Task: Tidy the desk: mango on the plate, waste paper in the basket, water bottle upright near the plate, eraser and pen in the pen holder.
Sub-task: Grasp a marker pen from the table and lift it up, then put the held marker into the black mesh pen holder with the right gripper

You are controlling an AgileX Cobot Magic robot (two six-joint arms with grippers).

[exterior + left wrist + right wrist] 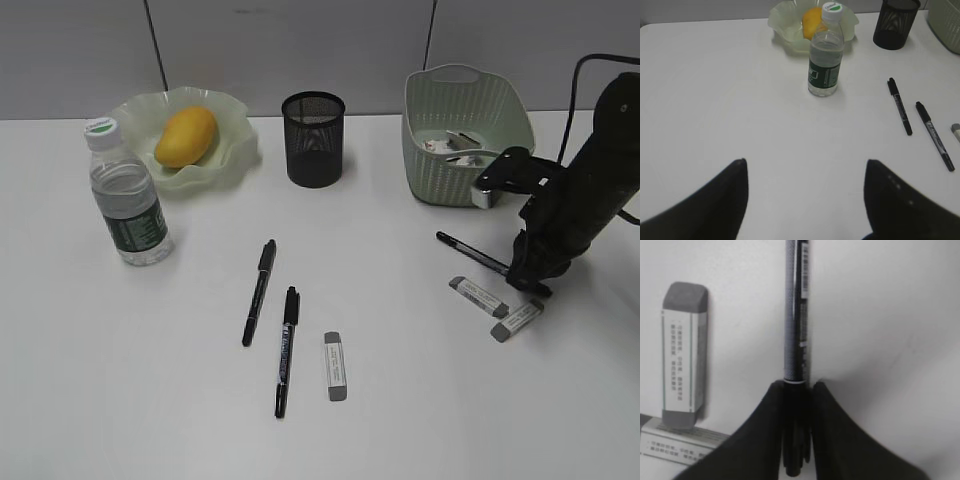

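The mango (pixel 186 136) lies on the green plate (pixel 238 150), with the water bottle (pixel 127 195) upright just left of it. Behind stand the black pen holder (pixel 313 140) and the basket (pixel 440 175), which holds the waste paper (pixel 450 148). My right gripper (pixel 528 280) is down at the table, shut on the cap end of a black pen (pixel 796 315) that lies flat. Two erasers (pixel 478 296) (pixel 517 320) lie beside it. Mid-table lie two more pens (pixel 259 291) (pixel 287 350) and an eraser (pixel 335 366). My left gripper (pixel 805 162) hovers open over bare desk.
The basket's front wall is close behind my right arm. In the right wrist view one eraser (pixel 684 355) lies parallel to the pen on its left, and another (pixel 675 442) lies crosswise under my left finger. White desk stretches between the bottle and my left gripper.
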